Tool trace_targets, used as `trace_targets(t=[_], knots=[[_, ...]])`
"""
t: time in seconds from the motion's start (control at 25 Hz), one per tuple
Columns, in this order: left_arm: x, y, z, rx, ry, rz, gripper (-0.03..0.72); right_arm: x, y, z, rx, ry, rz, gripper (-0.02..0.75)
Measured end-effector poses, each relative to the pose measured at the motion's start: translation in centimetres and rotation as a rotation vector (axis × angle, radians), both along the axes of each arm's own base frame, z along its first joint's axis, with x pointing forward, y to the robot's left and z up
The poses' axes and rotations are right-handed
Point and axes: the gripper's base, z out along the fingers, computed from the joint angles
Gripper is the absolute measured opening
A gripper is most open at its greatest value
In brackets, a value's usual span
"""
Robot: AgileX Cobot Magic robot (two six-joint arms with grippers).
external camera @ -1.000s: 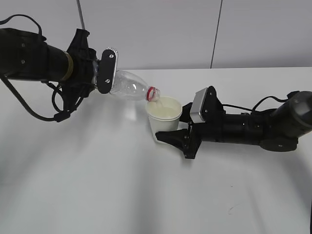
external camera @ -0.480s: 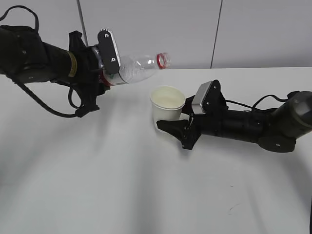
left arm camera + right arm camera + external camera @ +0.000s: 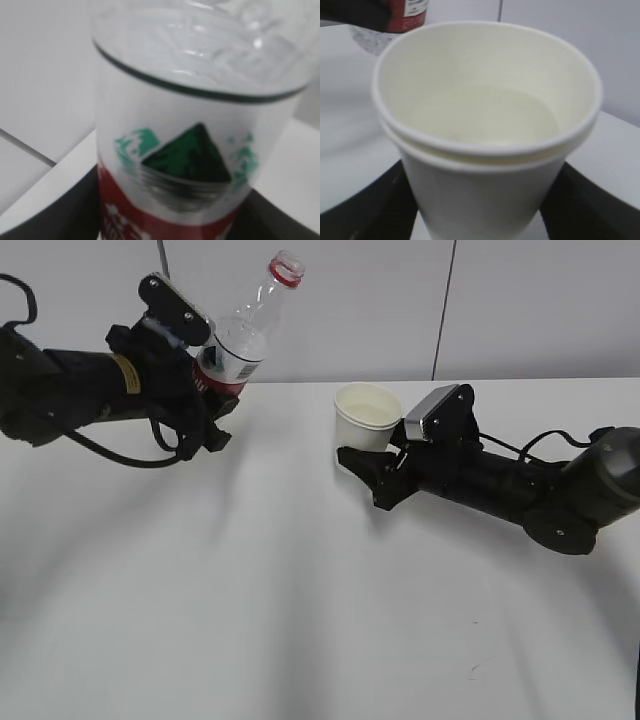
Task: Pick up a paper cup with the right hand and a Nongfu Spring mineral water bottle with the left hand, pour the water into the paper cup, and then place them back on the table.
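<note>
Mostly hidden: bottle (image 3: 190, 145) base, cup (image 3: 485, 145) bottom.

No wording can be read anywhere. The tall clear plastic bottle (image 3: 190, 150) carries a red-and-white label showing a green mountain-shaped mark; white characters on its red band are too blurred to make out.

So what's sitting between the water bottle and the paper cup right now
Nothing: in the exterior view only bare table separates the bottle from the cup.

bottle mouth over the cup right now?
No. In the exterior view the bottle is tilted up with its mouth pointing up, well left of the cup.
</note>
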Motion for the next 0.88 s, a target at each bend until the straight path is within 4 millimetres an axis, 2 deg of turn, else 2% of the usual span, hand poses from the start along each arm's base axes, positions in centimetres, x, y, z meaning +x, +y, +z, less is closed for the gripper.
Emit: trace_targets(t=[0.56, 0.88], knots=[[-3.5, 0.9, -4.4, -0.428, -0.042, 0.101, 0.407, 1.3, -1.7, 0.2, 0.007, -0.021, -0.243, 0.508], [-4.1, 1.2, -7.2, -0.535, -0.041, 0.126, 0.407, 1.7, -2.5, 0.1, -0.018, -0.028, -0.339, 0.507]])
